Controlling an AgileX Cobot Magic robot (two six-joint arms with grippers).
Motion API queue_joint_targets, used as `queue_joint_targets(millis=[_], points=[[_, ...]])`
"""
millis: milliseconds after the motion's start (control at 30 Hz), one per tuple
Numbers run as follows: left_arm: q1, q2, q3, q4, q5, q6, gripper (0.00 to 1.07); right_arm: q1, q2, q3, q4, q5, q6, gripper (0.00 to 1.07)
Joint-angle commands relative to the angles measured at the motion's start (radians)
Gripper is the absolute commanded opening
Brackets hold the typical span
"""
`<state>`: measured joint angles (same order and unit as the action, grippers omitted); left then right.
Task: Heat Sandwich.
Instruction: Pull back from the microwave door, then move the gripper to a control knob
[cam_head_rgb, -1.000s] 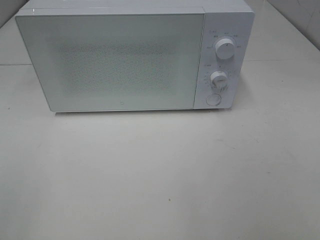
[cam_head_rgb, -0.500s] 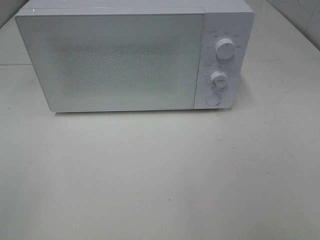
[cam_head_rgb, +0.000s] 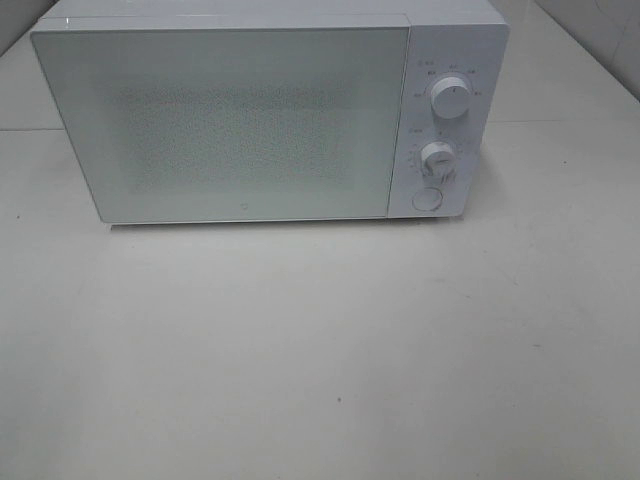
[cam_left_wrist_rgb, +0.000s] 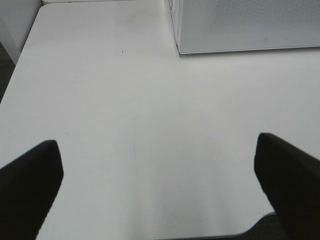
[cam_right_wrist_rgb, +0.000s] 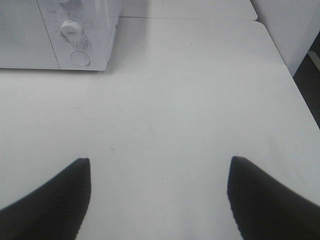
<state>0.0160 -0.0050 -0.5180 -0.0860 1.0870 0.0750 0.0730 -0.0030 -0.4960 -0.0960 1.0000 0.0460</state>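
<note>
1. The left gripper is seen spread wide above the table, with nothing held.
2. The microwave is shown with its door shut. The sandwich is found in no view and is possibly hidden behind the frosted door.
3. The control panel is touched by neither arm.
4. The right gripper is likewise held apart and empty.
5. Whether loading is done or yet to be begun cannot be told.

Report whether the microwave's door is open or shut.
Shut. The microwave door sits flush with the control panel beside it, and no gap shows along its edges.
</note>
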Motion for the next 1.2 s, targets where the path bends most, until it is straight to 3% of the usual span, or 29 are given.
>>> queue_joint_targets(millis=[33, 400, 1200], points=[[0.001, -0.015, -0.001, -0.009, -0.015, -0.003, 1.00, -0.007, -0.028, 0.001, 0.002, -0.005, -0.006, 0.74], [0.001, -0.015, -0.001, -0.009, -0.015, -0.003, 1.00, -0.007, -0.012, -0.036, 0.002, -0.070, -0.003, 0.74], [0.001, -0.015, -0.001, -0.009, -0.015, -0.003, 1.00, -0.007, 0.403, -0.038, 0.002, -0.466, 0.009, 0.74]])
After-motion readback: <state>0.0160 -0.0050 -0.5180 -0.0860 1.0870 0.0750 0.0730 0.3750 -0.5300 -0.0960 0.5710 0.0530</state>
